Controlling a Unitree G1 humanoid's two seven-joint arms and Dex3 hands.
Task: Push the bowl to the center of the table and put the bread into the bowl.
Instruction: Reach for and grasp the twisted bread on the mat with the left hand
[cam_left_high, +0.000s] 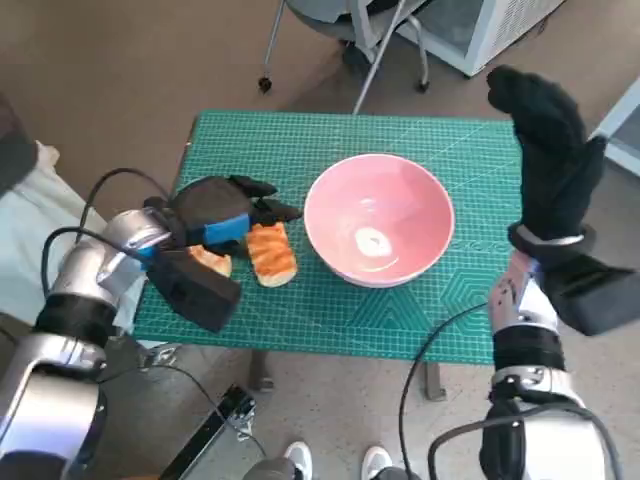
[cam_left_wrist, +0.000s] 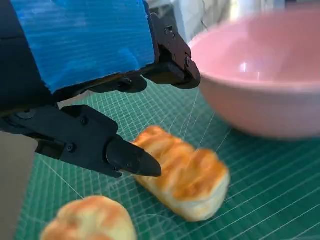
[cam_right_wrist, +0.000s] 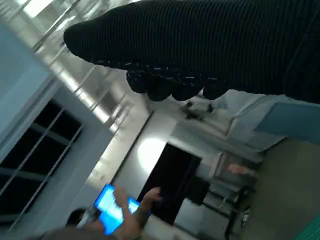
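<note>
The pink bowl (cam_left_high: 379, 219) stands upright on the green cutting mat (cam_left_high: 330, 140) that covers the table, near the middle of the mat and slightly toward the robot's right. Its interior holds no bread. Two bread pieces lie on the mat to the left of the bowl. The longer bread roll (cam_left_high: 271, 254) lies just beside the bowl's rim but apart from it; in the left wrist view the same roll (cam_left_wrist: 182, 172) shows a browned top and a pale underside, with the bowl (cam_left_wrist: 265, 80) close behind it. The second, rounder bread piece (cam_left_high: 210, 260) lies farther to the left, partly hidden under the left forearm, and appears at the lower edge of the left wrist view (cam_left_wrist: 90, 220). The left hand (cam_left_high: 225, 212) is positioned low over the bread roll, its blue-taped back upward and its fingers (cam_left_wrist: 132, 161) spread near the far end of the roll; it grasps nothing, and whether one fingertip touches the crust cannot be determined from these views. The right hand (cam_left_high: 545, 150) is raised above the right edge of the table, well apart from the bowl, with the gloved fingers extended and nothing held. In the right wrist view the glove (cam_right_wrist: 210, 47) crosses the frame, and behind it a person's hand (cam_right_wrist: 135, 212) holds a lit phone (cam_right_wrist: 112, 210).
</note>
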